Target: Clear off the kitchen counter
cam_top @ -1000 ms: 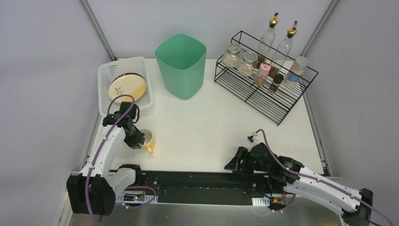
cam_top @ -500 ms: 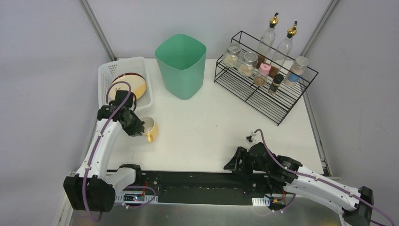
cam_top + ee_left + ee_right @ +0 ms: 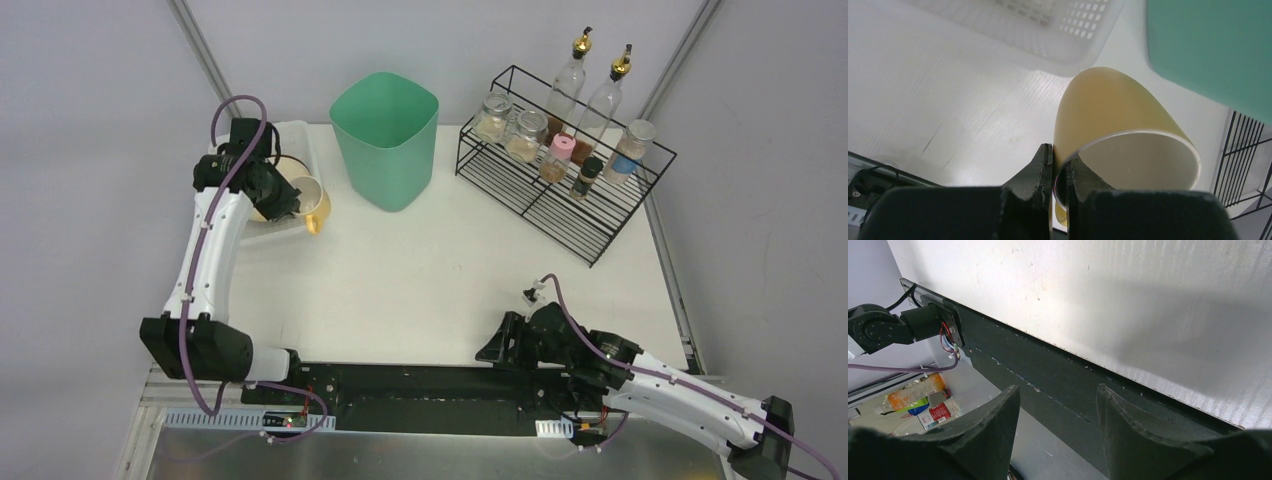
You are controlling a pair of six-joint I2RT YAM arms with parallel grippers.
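Carried yellow mug [image 3: 312, 198] in left end effector [image 3: 288, 200] away from near-left part of table [image 3: 430, 270], toward far-left corner. A second ago held it well short of white basket [image 3: 303, 140]; half a second ago, just beside basket's near edge; now at basket's near right corner, close to green bin [image 3: 385, 140]. Stretched left arm from folded pose to long reach up table's left side. Swung wrist across basket, hiding most of what earlier lay open to overhead view.
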